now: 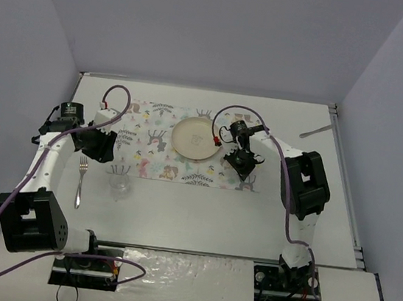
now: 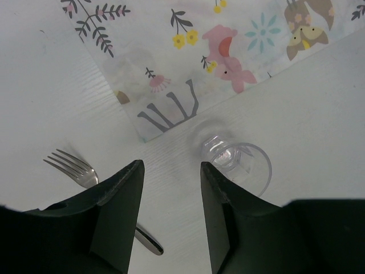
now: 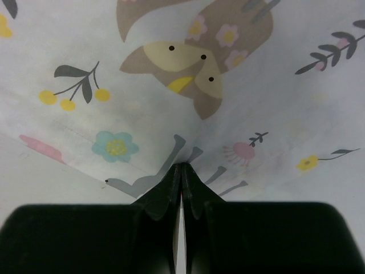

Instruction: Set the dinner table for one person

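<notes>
Judging from both wrist views, the straightening of the printed cloth (image 3: 296,114) is taken to be the step in hand; the right gripper (image 3: 181,171) is seen with its fingers pressed flat together, and the near edge of the cloth appears to be pinched between the tips, since the creases run towards them; the left gripper (image 2: 171,168) is held about half open above the dinner table (image 1: 200,217), with nothing between its fingers; the corner of the cloth is found just ahead of it, the fork (image 2: 74,168) beside its left finger and the clear glass (image 2: 236,165) just beside its right finger, both on the bare tabletop, which spreads under and around the left gripper; the plate (image 1: 195,139) is set on the cloth, beyond the right gripper and to its left; if the cloth is pulled by one corner only, it may be skewed or wrinkled, and the plate dragged with it; if the left gripper is lowered carelessly, the glass could be knocked over, or the fork pushed away.
</notes>
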{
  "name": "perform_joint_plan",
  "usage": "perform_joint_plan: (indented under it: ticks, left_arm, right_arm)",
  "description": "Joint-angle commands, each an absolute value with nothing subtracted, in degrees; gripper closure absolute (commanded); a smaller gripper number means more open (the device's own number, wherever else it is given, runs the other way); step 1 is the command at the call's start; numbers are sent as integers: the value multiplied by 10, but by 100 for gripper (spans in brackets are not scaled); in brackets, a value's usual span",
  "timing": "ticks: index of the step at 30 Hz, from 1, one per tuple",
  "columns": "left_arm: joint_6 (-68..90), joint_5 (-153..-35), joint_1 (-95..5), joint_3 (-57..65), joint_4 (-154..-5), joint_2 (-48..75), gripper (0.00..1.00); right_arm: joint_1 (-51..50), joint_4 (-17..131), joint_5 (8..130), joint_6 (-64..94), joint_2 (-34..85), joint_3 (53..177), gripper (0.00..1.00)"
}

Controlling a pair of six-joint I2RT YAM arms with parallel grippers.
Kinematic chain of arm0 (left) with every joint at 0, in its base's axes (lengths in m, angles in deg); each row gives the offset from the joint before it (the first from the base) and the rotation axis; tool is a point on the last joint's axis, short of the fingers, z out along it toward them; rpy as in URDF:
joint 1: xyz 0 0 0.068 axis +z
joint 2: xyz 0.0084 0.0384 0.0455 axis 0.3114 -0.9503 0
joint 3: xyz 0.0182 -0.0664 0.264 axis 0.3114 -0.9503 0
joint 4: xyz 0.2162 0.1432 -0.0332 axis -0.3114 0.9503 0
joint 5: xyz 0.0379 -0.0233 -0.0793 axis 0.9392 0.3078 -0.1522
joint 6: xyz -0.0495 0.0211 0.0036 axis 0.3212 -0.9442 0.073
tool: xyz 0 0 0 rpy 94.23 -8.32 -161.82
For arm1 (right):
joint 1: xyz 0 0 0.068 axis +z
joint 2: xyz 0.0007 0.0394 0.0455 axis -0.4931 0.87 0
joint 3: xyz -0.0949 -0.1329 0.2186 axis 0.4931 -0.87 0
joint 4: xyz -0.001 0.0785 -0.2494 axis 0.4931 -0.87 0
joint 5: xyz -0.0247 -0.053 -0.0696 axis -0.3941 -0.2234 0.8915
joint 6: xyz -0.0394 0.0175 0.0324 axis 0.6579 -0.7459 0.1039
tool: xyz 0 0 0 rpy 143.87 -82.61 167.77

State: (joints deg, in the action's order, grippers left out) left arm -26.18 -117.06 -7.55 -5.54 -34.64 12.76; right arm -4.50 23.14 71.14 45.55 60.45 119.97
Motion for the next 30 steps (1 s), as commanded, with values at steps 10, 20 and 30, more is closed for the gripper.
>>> perform_joint_plan:
  ticks: [10,20,30]
  left_arm:
    - [-284,-1187,-73,-65,-354,151,59]
    - [-268,-1168,-73,-76,-377,167,46]
    - [-186,-1042,-64,-154,-476,268,38]
  right_arm:
    - [-50,243,800,469,620,1098,100]
    - [-20,215,820,457,545,1171,77]
    - [49,203,645,419,411,1357,0]
